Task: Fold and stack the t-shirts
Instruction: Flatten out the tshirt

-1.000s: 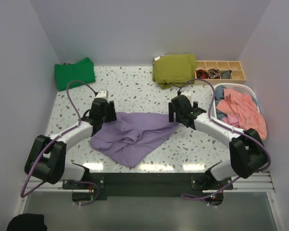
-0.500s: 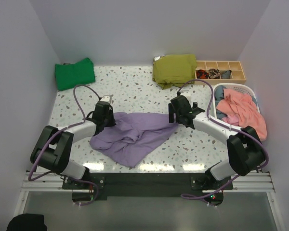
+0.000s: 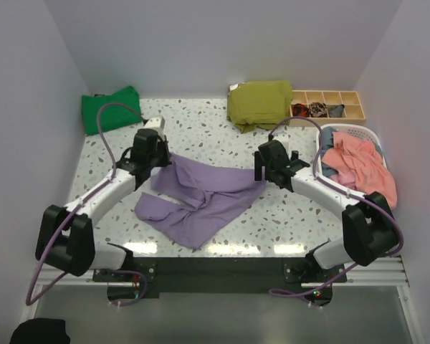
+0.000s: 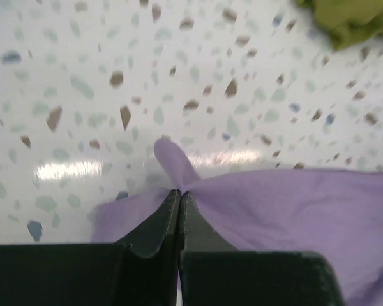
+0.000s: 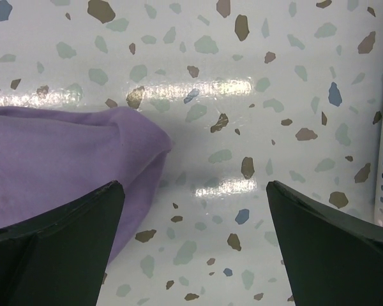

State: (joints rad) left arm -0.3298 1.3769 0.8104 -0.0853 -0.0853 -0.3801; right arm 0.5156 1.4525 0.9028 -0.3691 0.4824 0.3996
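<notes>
1 purple t-shirt (image 3: pixel 201 197) fold partly hidden inside clamped left end effector (image 4: pixel 179 196)

Shirts (image 3: pixel 201 193) — three, maybe; basket (image 3: pixel 359 129), tray (image 3: pixel 342 93) — one each

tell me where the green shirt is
In the top view the green t-shirt lies in the far left corner of the table, left of the olive cloth.

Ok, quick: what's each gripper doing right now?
Left gripper: shut on the purple t-shirt.
Right gripper: open, holding nothing.
</notes>
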